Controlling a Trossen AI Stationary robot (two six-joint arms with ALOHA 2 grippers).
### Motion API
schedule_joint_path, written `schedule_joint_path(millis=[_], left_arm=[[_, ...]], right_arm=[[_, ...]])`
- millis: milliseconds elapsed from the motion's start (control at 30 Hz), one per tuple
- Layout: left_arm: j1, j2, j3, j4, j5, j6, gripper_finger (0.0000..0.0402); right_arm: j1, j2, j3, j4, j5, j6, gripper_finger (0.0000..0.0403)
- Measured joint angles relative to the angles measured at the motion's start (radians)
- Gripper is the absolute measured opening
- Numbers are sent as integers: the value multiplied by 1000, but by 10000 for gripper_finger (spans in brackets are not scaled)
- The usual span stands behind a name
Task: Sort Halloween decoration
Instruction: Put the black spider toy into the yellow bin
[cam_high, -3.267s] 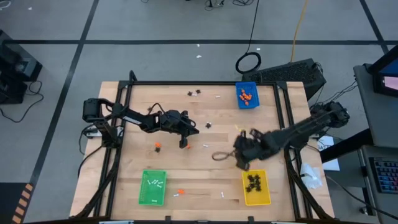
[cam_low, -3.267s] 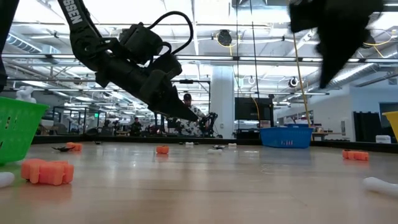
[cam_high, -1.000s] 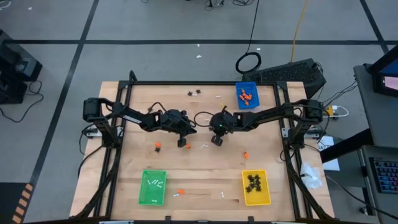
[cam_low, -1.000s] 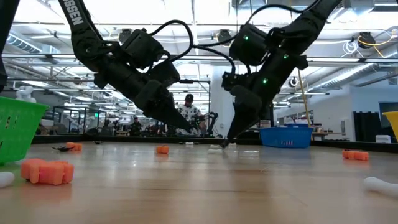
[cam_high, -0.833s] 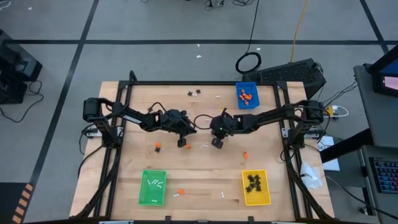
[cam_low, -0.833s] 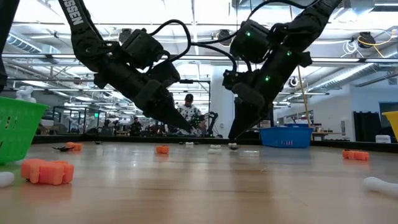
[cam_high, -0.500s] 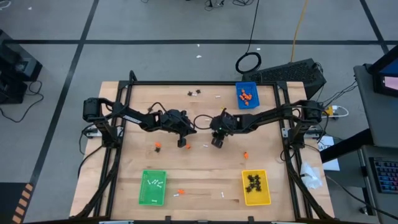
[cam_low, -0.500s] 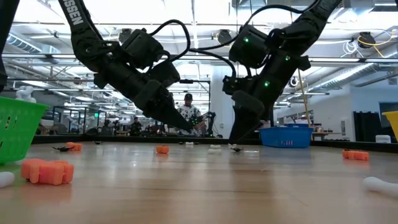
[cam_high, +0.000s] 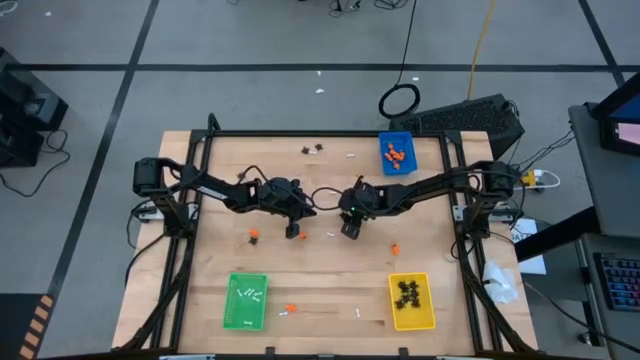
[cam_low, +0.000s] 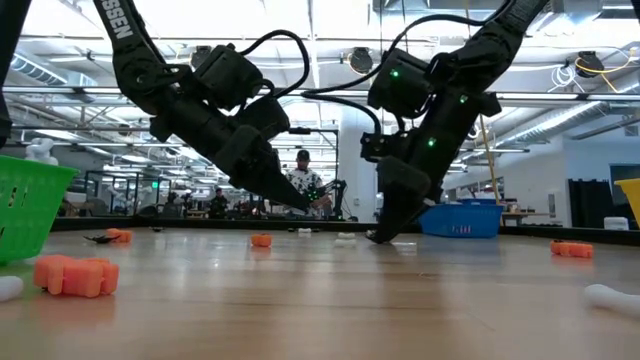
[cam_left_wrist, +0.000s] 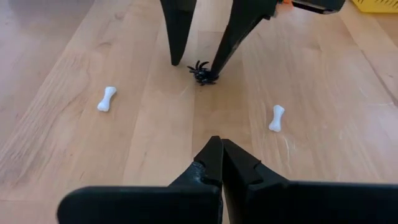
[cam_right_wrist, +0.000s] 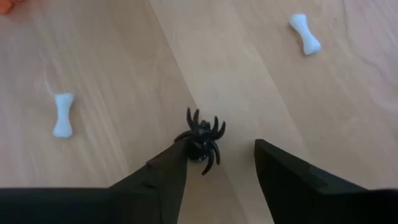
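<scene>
Centrally on the tabletop (cam_high: 220, 190), the right hand (cam_right_wrist: 217, 168) is lowered with its fingers spread around a black spider (cam_right_wrist: 203, 140), which lies on the wood touching one finger. The left hand (cam_left_wrist: 221, 155) is held clenched just beside it, empty. White bones (cam_left_wrist: 277, 118) are scattered nearby.

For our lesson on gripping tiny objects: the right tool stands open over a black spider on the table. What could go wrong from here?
1. The black spider touches one finger of the right tool, off-centre, so closing may flick it aside.
2. The shut left tool hovers nearby; the arms might collide.
</scene>
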Motion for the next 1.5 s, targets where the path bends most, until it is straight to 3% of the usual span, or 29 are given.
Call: schedule_joint_path(millis=[233, 467, 833, 1100, 1300, 1500], left_arm=[[-12, 0, 0, 0, 0, -1, 2], [-21, 0, 0, 8, 0, -25, 2], [-20, 0, 0, 11, -15, -35, 2], [-20, 0, 0, 8, -19, -52, 2], [-21, 0, 0, 8, -19, -53, 2], [-22, 0, 0, 8, -19, -64, 2]], right_arm=[[0, 15, 1, 18, 1, -12, 128], [1, 18, 0, 58, 0, -51, 14], [83, -100, -2, -50, -3, -12, 1], [283, -297, -1, -262, -6, 195, 0], [497, -421, 0, -391, -64, 476, 0], [719, -469, 0, -405, -94, 766, 0]])
